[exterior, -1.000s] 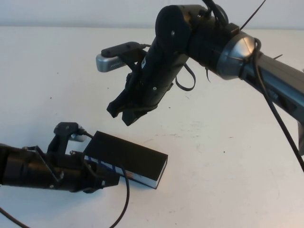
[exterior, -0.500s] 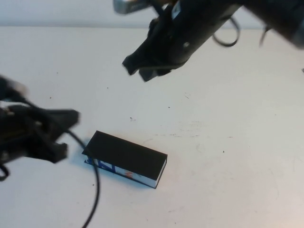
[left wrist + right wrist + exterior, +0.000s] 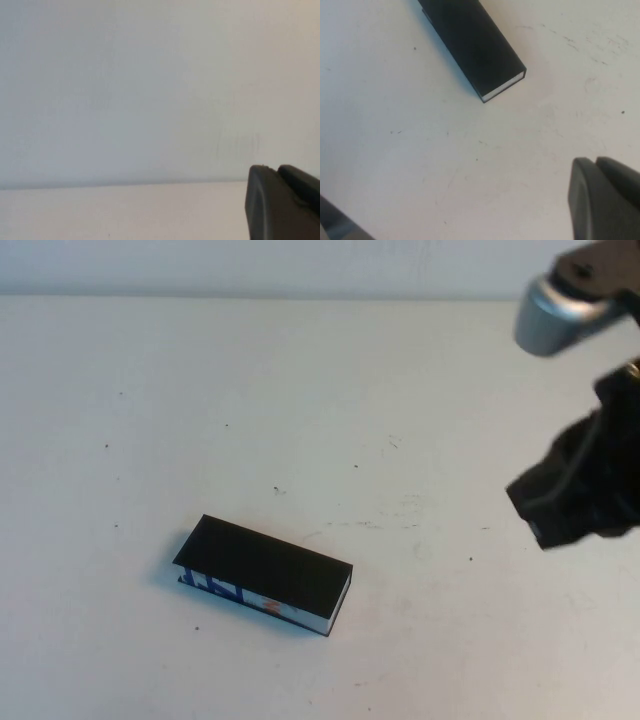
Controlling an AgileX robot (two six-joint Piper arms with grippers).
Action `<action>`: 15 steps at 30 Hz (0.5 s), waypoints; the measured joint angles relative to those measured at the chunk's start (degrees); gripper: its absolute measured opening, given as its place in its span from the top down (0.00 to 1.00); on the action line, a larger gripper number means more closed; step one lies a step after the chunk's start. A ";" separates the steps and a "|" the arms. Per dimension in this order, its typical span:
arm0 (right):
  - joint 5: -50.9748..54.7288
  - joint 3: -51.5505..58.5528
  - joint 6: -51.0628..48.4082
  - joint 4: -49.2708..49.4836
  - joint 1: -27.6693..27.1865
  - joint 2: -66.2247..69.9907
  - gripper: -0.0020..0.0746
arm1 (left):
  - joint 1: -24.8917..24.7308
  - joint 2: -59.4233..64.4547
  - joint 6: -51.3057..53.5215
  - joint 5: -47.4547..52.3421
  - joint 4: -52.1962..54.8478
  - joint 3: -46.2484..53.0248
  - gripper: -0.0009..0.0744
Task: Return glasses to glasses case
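From the high camera I am seeing the case [image 3: 264,576] lying flat on the white table [image 3: 330,400] with its black top up and closed, its long axis running on a slant. The printed blue, white and orange strip is showing along the side facing me. The glasses are not showing in any view. The right gripper [image 3: 560,510] is hanging in the air well to the right of the case, touching nothing; its dark fingers are reading as one blurred mass, so I cannot tell from here how they are set. The left gripper is not appearing in this view. Bare table is lying all around the case, and the far table edge is sitting well behind it.

On the left wrist camera I am getting only the left gripper [image 3: 280,200], two dark fingertips pressed nearly together with the thinnest seam between them and nothing held. They are pointing at a pale wall and a strip of table; the case is out of this view.

On the right wrist camera the right gripper [image 3: 602,197] is showing its fingertips close together, a narrow slit only, and they are empty. The case [image 3: 472,42] is lying well apart from them, black top up with a thin white edge showing at its near end. Speckled table is filling the room between.
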 joint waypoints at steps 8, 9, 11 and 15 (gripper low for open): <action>-16.16 22.98 2.38 -0.15 0.00 -19.35 0.99 | 0.00 -5.79 0.10 -3.59 -1.45 11.66 0.99; -19.16 25.82 2.52 -0.15 0.00 -21.37 0.99 | 0.00 -5.81 0.10 -4.13 -1.50 12.88 0.99; -25.01 30.92 2.52 -0.15 0.00 -24.64 0.99 | 0.00 -5.81 0.23 -5.33 -1.64 15.10 0.99; -37.11 40.85 2.65 0.14 0.00 -29.48 0.99 | 0.00 -5.91 0.23 -7.55 -2.07 16.98 0.99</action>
